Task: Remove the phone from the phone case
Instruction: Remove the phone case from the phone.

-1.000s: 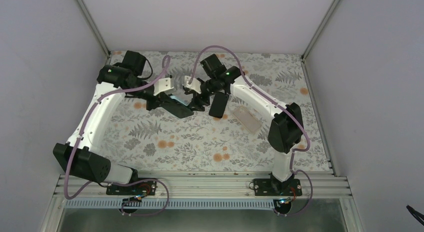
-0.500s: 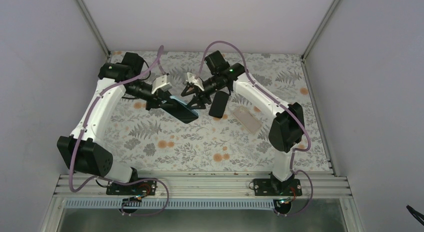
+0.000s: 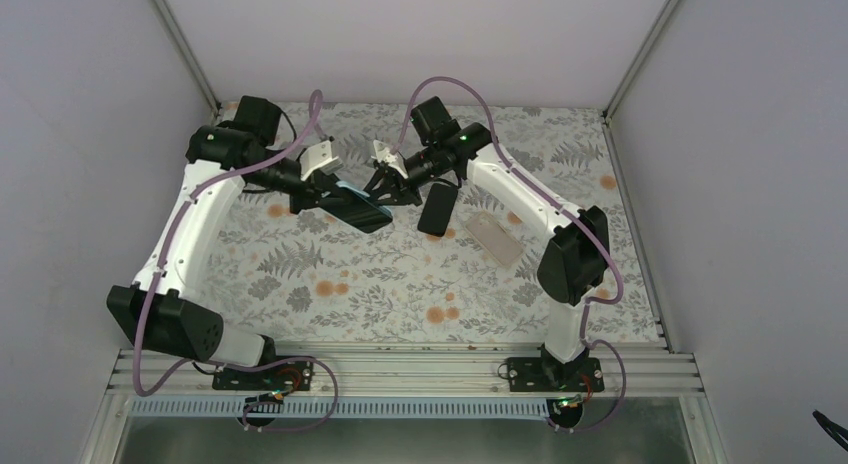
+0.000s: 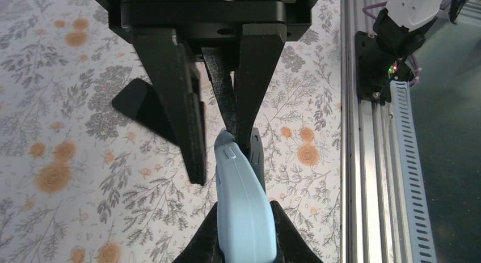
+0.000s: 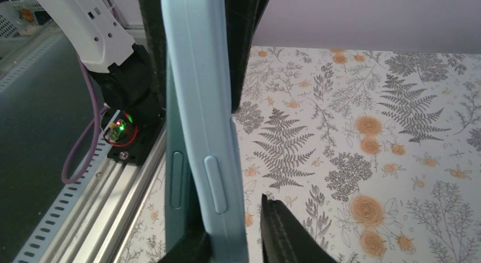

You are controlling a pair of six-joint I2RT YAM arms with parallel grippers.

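Note:
A dark phone [image 3: 368, 218] in a light blue phone case [image 3: 350, 191] hangs in the air between the two arms. My left gripper [image 3: 328, 198] is shut on its left end. In the left wrist view the blue phone case sits between my fingers. My right gripper [image 3: 388, 191] has its fingers closed in on both sides of the other end. In the right wrist view the phone case [image 5: 198, 104] stands upright between the fingers of the right gripper [image 5: 230, 229]. One finger [image 5: 283, 234] lies close beside it.
A second black phone-like slab [image 3: 437, 208] and a translucent case [image 3: 493, 237] lie on the floral table [image 3: 400, 284] under the right forearm. An aluminium rail [image 3: 400, 364] runs along the near edge. Grey walls close in the left, right and back.
The right gripper has gone from wide open to closed in round the phone case's end. The left arm has shifted the phone slightly up and back.

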